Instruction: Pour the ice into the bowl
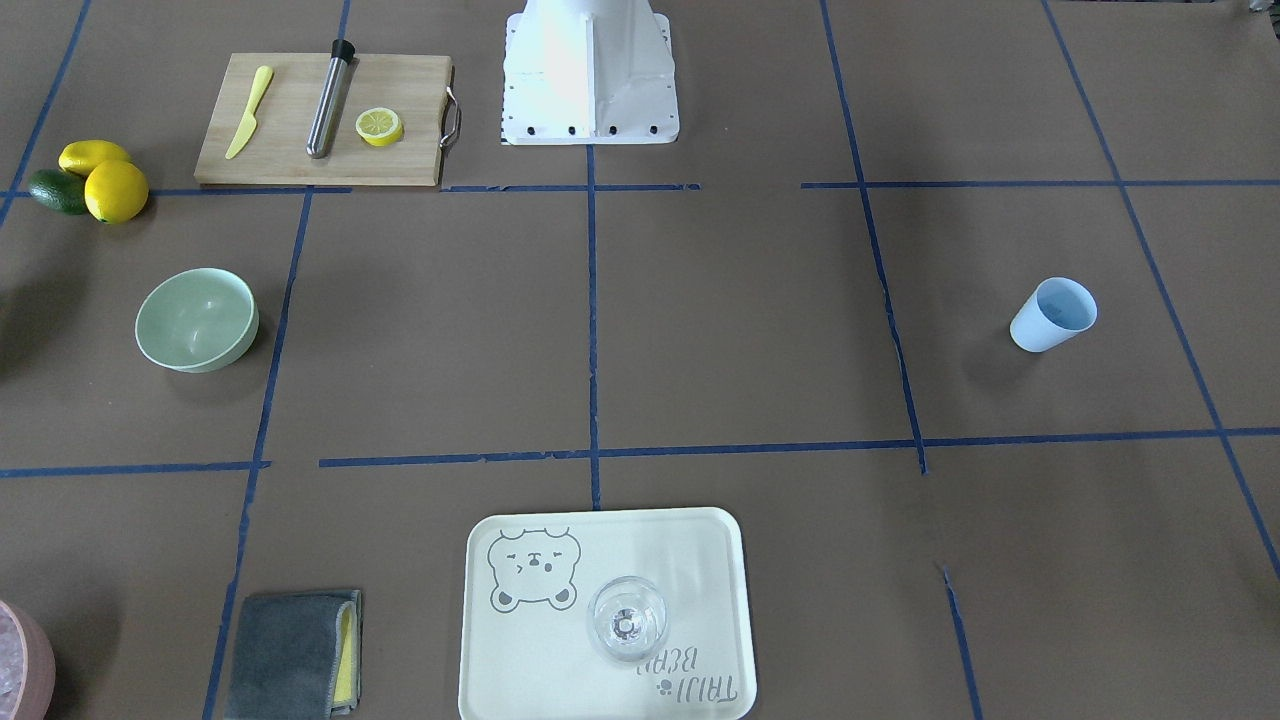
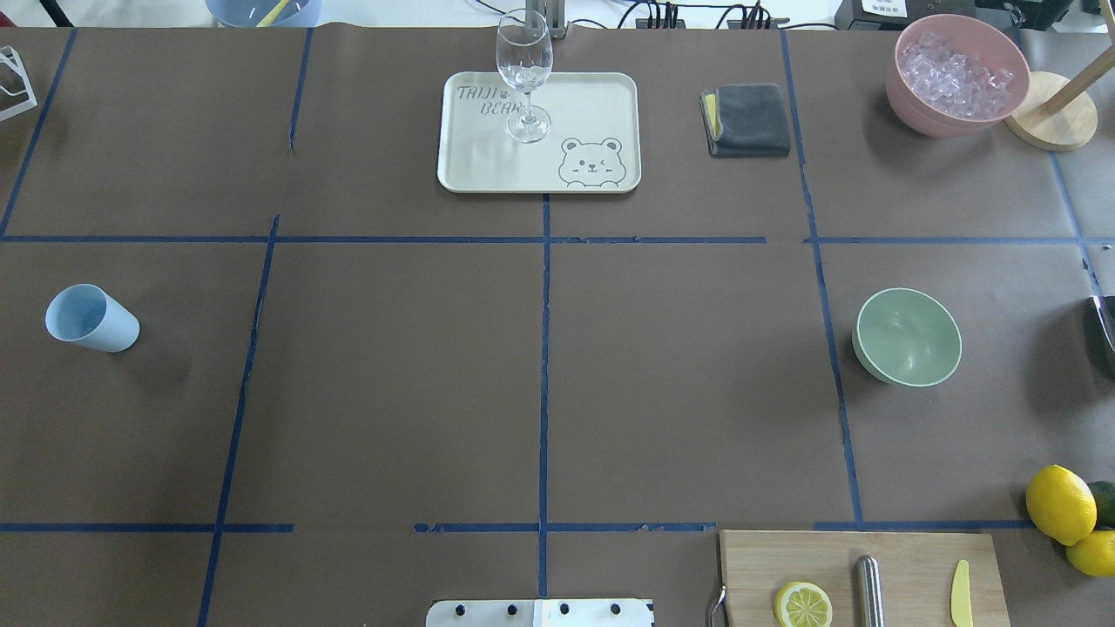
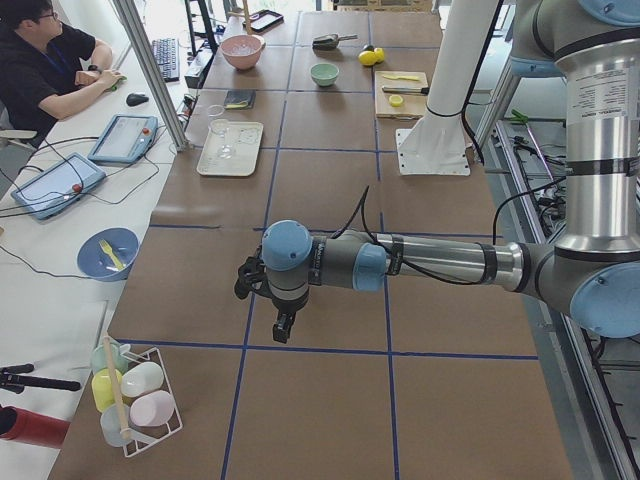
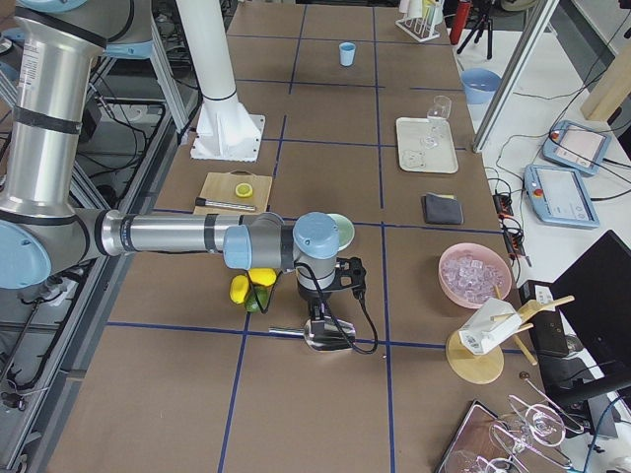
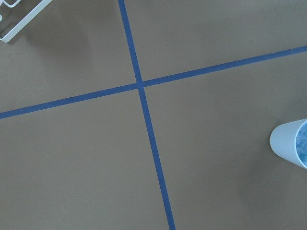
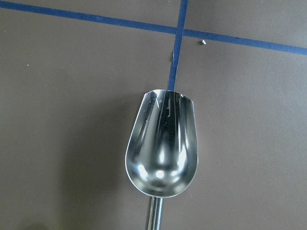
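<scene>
Scoop (image 6: 161,151) on surface (image 6: 62,143) under my right end effector (image 4: 317,313); bowl (image 2: 908,337) at 3 o'clock. Can't tell its opening, nor left end effector's.

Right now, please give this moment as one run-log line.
bowl: empty | metal scoop: empty, in right wrist view | blue cup: upright | left jaws: unclear | right jaws: unclear

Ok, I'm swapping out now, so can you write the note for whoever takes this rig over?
Left gripper: hangs near the light blue cup; open or shut, cannot tell.
Right gripper: above a metal scoop; same doubt.
Ice: seems to sit in the cup, only glimpsed.
Bowl: empty, over on the robot's right.
Done: nothing.
To do: grasp cup, carry it over, pour.
</scene>
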{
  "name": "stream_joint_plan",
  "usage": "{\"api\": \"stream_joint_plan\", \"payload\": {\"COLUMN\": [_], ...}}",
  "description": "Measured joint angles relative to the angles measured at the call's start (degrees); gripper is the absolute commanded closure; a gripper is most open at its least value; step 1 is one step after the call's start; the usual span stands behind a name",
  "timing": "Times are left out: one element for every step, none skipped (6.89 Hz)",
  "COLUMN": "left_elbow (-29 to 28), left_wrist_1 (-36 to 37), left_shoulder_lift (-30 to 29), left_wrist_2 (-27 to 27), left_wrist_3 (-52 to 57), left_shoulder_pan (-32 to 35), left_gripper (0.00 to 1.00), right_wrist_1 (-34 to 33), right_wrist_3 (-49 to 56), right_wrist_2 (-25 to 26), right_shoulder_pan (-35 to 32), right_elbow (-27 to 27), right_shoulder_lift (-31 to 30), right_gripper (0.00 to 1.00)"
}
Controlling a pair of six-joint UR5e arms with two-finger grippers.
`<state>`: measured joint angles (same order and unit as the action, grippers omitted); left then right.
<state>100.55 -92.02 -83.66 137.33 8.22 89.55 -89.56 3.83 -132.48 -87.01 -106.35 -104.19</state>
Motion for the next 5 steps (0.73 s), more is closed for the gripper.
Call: {"api": "stream_joint_plan", "payload": {"left_elbow": [0.0,0.1,0.1,0.1,0.2], "left_wrist_1": [0.0,0.0,0.0,0.0,0.0], "left_shoulder_lift": [0.0,0.0,0.1,0.3,0.4], "left_wrist_2": [0.0,0.0,-0.1,-0.1,-0.1], "left_wrist_3": [0.1,0.2,0.2,0.1,0.1], "left_shoulder_pan": [0.0,0.0,0.0,0.0,0.0], "left_gripper": [0.0,0.0,0.0,0.0,0.0], "right_wrist_1": [0.0,0.0,0.1,0.9,2.6], "right_wrist_3": [0.0,0.0,-0.1,-0.4,-0.6], "right_wrist_2": [0.0,0.0,0.0,-0.2,-0.3], "right_shoulder_pan": [0.0,0.0,0.0,0.1,0.1], "right_elbow": [0.0,0.0,-0.1,-0.3,-1.0], "right_shoulder_lift": [0.0,0.1,0.4,0.6,1.1], "right_gripper": [0.0,0.0,0.0,0.0,0.0]}}
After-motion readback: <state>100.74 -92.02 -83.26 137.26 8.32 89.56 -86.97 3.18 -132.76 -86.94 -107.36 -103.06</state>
